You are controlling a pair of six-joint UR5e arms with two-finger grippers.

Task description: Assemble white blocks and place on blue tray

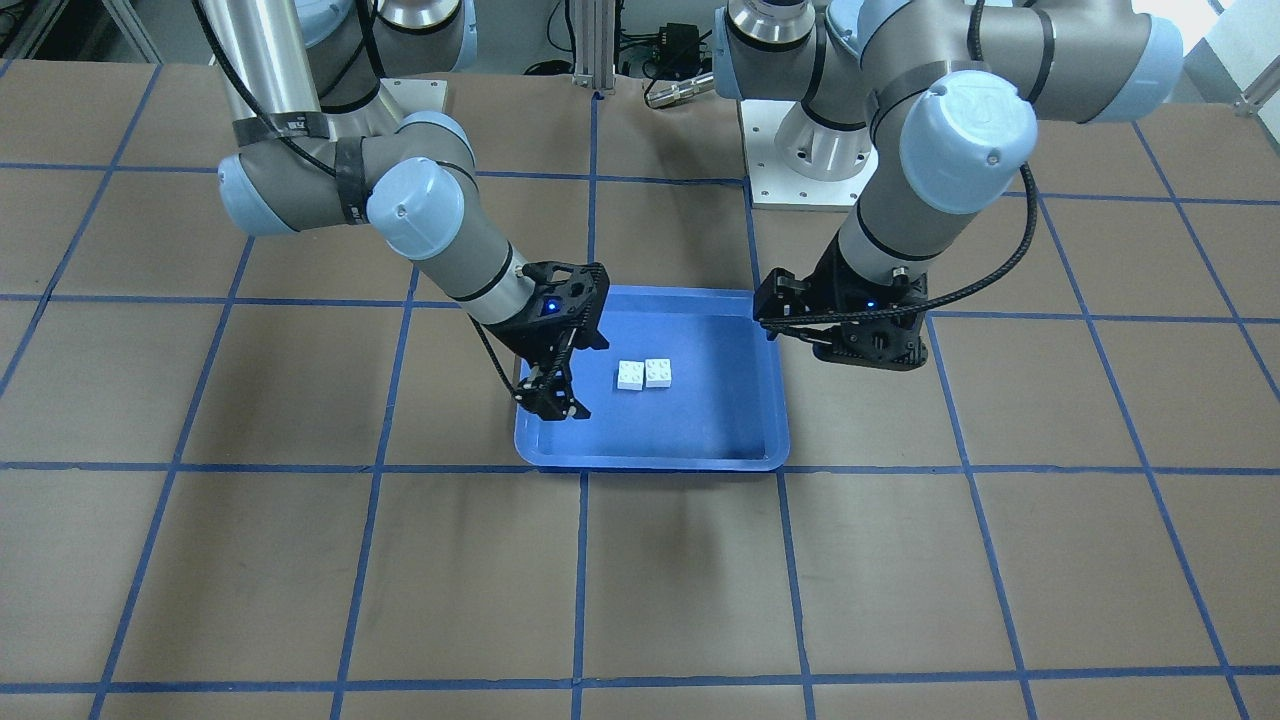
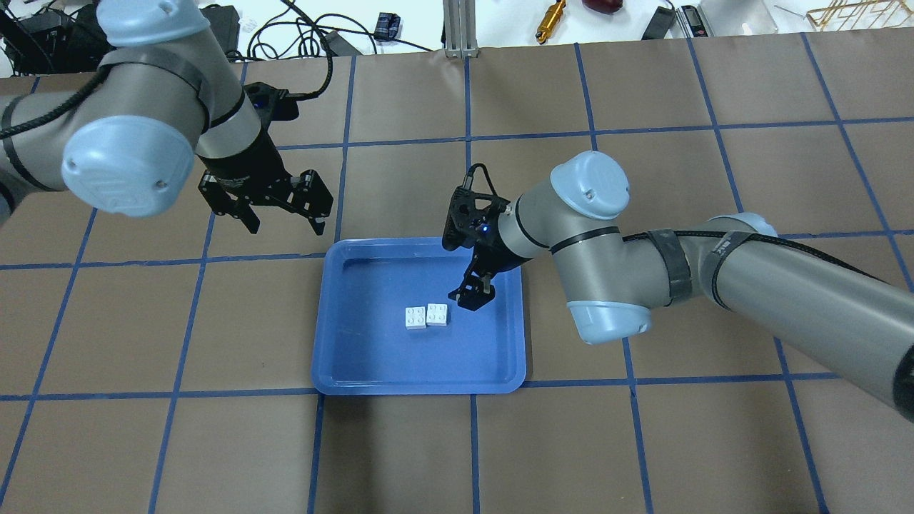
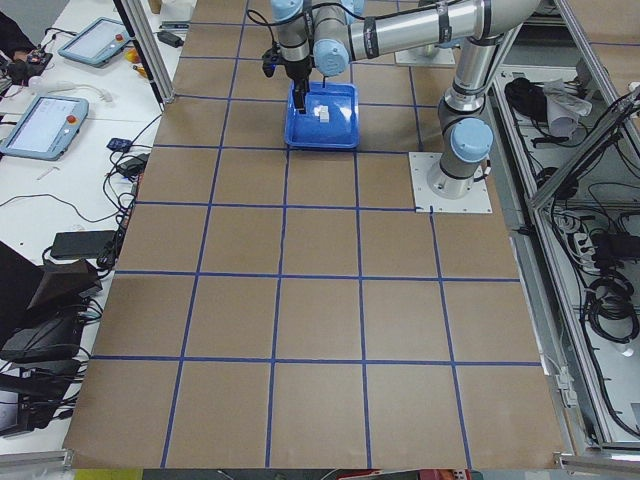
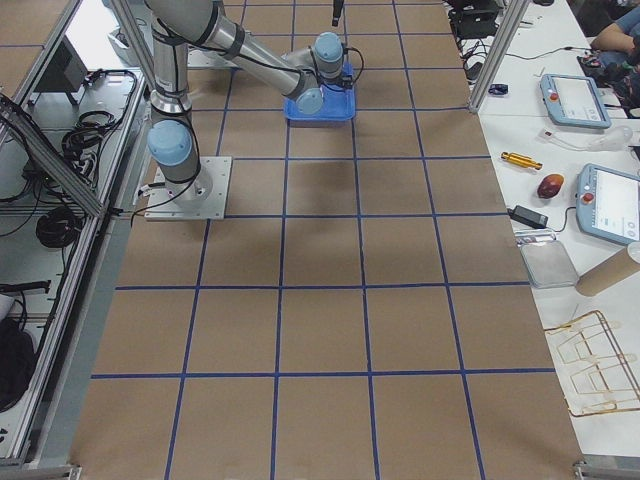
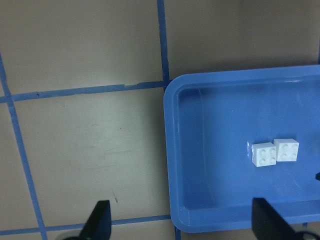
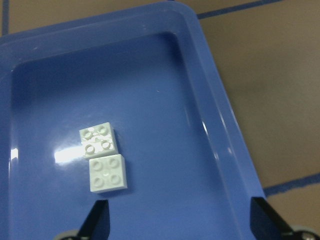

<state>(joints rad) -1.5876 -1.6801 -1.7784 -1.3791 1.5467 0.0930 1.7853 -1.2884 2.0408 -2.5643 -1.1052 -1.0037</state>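
Two white blocks (image 2: 415,318) (image 2: 437,314) lie side by side, touching, studs up, on the floor of the blue tray (image 2: 357,357). They also show in the right wrist view (image 6: 106,173) (image 6: 99,139) and the left wrist view (image 5: 264,154) (image 5: 286,149). My right gripper (image 2: 470,296) is open and empty, hanging over the tray just to the right of the blocks. My left gripper (image 2: 284,225) is open and empty above the table, beyond the tray's far left corner.
The tray (image 1: 650,462) sits on brown table covering with blue tape grid lines. Cables, tools and an aluminium post (image 2: 460,28) lie along the far table edge. The right arm's elbow (image 2: 593,185) hangs over the table to the right of the tray.
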